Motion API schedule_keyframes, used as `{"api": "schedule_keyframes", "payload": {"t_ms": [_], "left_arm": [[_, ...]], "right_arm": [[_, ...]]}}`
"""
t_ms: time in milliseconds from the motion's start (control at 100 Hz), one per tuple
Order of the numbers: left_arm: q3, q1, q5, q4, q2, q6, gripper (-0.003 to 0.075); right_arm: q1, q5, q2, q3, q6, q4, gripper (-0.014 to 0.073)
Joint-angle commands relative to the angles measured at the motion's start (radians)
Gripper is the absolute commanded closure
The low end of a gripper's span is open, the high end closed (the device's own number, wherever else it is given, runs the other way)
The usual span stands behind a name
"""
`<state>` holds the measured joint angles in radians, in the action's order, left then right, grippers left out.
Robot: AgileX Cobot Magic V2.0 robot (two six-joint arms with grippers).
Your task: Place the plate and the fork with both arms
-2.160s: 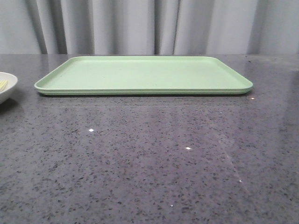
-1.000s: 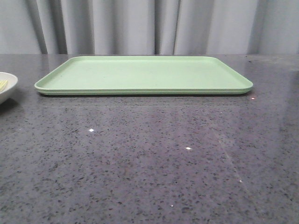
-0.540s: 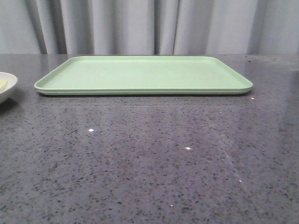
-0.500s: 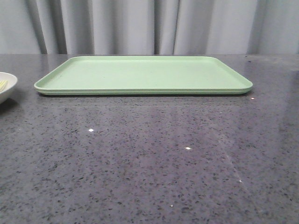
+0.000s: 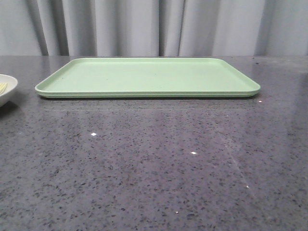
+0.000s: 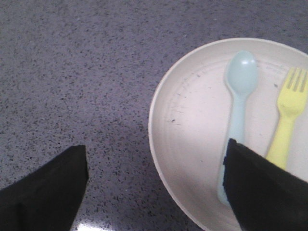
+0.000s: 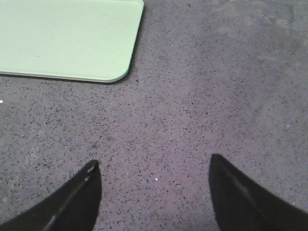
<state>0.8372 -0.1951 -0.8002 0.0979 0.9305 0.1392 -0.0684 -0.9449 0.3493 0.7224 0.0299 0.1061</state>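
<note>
The off-white plate point(image 5: 6, 91) sits at the far left edge of the front view, partly cut off. In the left wrist view the plate point(image 6: 192, 125) holds the yellow fork point(image 6: 288, 125), lying beside a pale blue spoon point(image 6: 238, 110). My left gripper point(image 6: 156, 161) is open above the plate's rim, one finger over the table and the other finger point(image 6: 260, 187) over the plate, covering the end of the fork's handle. My right gripper point(image 7: 154, 166) is open over bare table, with nothing between its fingers. Neither gripper shows in the front view.
A flat rectangular light-green tray point(image 5: 147, 77) lies at the back middle of the dark speckled table; its corner point(image 7: 72, 43) shows in the right wrist view. Grey curtains hang behind the table.
</note>
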Motion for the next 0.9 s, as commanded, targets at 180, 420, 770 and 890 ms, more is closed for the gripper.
{"api": "schedule_keyframes", "payload": {"t_ms": [180,420,770,890], "left_arm": [[0.036,-0.039,0.125,-0.017,0.159,0.011,0.0153],[0.037,-0.039,0.190,-0.086,0.291,-0.040,0.0153],[0.097,-0.039,0.202,-0.127,0.411,-0.081,0.0153],[0.102,-0.039,0.203,-0.141,0.439,-0.092,0.0153]], "right_arm": [[0.006,0.068,0.019,0.032,0.004,0.003,0.0105],[0.006,0.068,0.019,0.032,0.004,0.003,0.0105],[0.006,0.071,0.019,0.032,0.004,0.003,0.0105],[0.006,0.072,0.019,0.032,0.004,0.003,0.0105]]}}
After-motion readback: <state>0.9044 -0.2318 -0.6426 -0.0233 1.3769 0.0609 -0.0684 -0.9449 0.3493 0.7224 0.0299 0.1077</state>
